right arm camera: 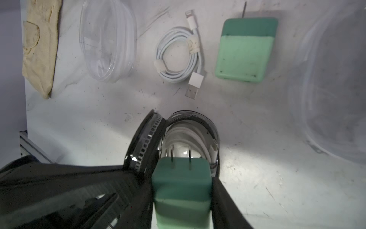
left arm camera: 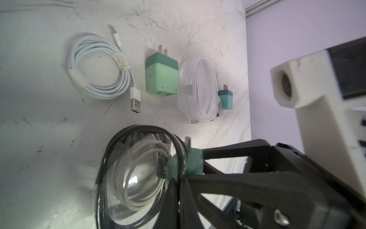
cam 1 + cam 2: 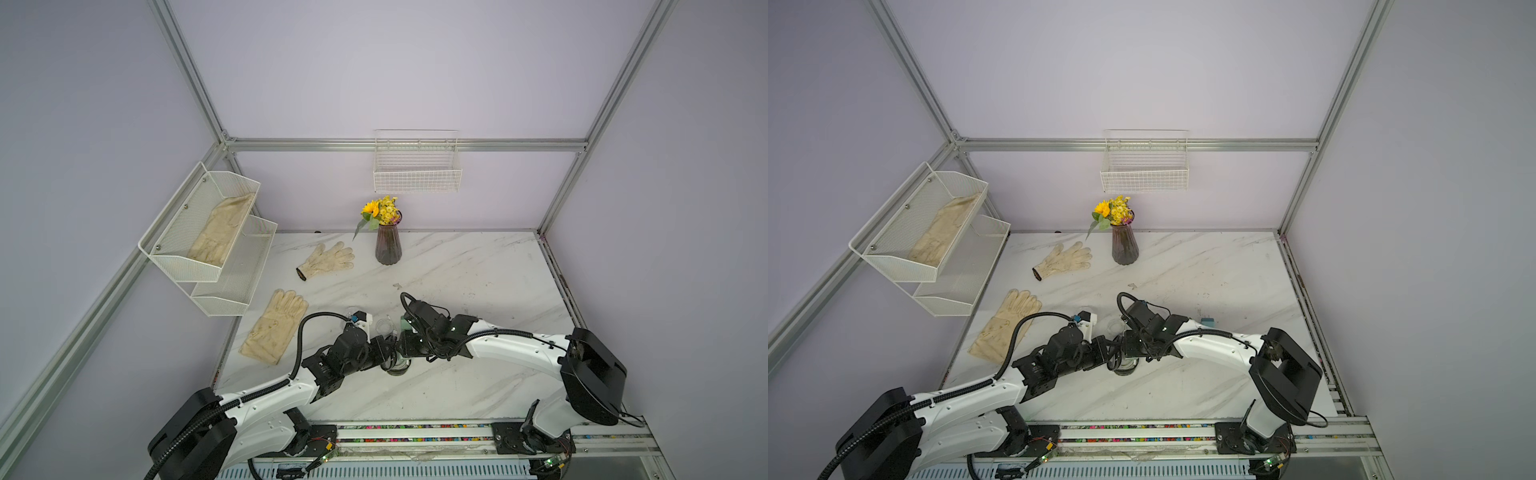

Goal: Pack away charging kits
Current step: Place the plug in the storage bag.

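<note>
Our left hand (image 2: pixel 183 164) is pinching the black-rimmed oval clear case (image 2: pixel 136 174); our right hand (image 1: pixel 183 193) is gripping a mint-green square charger (image 1: pixel 181 174).

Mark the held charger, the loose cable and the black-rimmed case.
held charger (image 1: pixel 182 198): right wrist view, front face.
loose cable (image 1: pixel 178 77): right wrist view, coil strands near the USB plug.
black-rimmed case (image 1: pixel 142 142): right wrist view, open lid's black rim.
</note>
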`<act>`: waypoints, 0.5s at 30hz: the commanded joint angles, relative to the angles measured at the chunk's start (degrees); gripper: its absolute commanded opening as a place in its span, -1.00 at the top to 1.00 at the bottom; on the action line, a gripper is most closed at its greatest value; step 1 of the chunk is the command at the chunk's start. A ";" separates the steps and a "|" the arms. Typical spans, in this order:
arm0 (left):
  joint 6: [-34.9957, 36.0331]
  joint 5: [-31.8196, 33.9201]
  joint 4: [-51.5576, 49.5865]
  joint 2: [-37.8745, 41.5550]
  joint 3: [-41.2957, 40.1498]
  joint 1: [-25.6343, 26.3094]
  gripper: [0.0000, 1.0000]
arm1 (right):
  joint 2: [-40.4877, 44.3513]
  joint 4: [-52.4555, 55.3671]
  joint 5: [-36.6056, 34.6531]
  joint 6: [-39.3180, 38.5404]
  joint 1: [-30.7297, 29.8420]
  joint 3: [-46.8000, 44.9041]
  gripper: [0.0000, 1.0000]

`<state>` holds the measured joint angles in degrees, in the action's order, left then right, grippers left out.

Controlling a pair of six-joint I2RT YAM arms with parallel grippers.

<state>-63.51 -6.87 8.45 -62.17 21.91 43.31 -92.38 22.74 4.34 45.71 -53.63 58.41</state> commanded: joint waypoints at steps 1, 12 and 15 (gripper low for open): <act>-1.08 -1.38 3.50 1.18 -1.59 -0.67 1.00 | -1.26 -4.95 2.22 -0.95 0.19 1.06 0.52; -3.81 -3.67 6.41 0.21 -3.78 -1.12 1.00 | -6.68 -7.85 2.82 -1.68 0.21 2.06 0.51; -3.99 -3.54 6.37 0.34 -4.46 -1.12 1.00 | -7.28 -8.75 2.17 -1.34 0.29 1.89 0.49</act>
<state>-66.43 -8.16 11.14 -62.13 19.53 42.33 -99.26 17.47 6.26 44.47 -53.34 58.96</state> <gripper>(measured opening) 0.048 0.443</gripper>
